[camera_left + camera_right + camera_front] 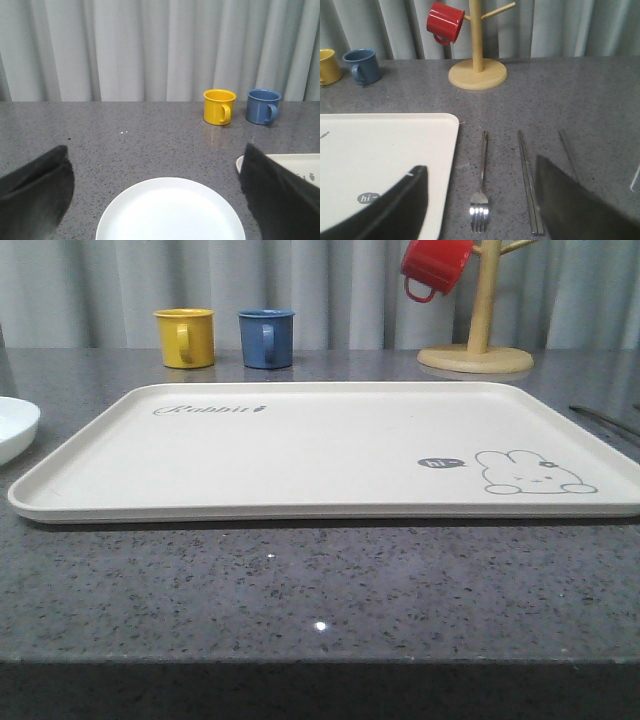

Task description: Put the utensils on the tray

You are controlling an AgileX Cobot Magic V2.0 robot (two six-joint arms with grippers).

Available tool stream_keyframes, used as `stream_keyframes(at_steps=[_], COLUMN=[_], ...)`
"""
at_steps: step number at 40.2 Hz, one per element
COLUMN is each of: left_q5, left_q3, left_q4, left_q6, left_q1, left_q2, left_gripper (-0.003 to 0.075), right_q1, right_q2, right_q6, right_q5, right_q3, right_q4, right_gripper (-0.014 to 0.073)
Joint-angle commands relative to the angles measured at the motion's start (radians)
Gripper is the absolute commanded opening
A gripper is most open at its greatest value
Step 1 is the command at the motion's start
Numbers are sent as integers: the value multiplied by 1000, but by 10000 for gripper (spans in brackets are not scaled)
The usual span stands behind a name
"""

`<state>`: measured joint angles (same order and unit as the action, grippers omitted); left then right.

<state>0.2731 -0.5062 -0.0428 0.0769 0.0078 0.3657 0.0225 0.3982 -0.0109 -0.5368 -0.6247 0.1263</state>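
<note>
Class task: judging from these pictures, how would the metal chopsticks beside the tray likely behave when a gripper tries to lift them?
The chopsticks look thin and straight, so probably stiff. Their polished metal likely slips between jaws. Lying flat on the countertop, they offer little height to grip, and the pair may separate.

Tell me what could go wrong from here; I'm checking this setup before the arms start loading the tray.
The fork and chopsticks lie flat and thin on the counter, so the right pincer may slip off them. The chopsticks sit close together and could scatter if only one is caught. The white plate lies flat beside the tray; the left pincer could push it instead of gripping its rim.
</note>
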Motion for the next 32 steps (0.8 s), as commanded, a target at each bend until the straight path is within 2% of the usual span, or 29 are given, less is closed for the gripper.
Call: stream_keyframes(at_steps=[1,6,10,16,23,32], left_q5=[-93,-73,-37,88,290,552], left_q3=[-38,-38,-47,-128,-267,-469], left_q4=[-14,-14,-14,-14,-14,51], left_q6=[-8,-8,-8,6,89,101], left_q1=[4,4,4,-20,-137,-298], left_q2=[14,29,87,222,413,753], left_gripper=[671,618,607,607,603,499], right_q1=[8,8,8,8,8,8], right_q2=[12,12,12,12,12,12], right_q6=[-9,-9,-9,-9,-9,-9], right_q5=[78,78,78,78,78,77], right_q3=[-36,-36,-36,-36,-36,-36], right_q4=[1,1,1,1,1,1], right_gripper=[634,633,633,633,633,633])
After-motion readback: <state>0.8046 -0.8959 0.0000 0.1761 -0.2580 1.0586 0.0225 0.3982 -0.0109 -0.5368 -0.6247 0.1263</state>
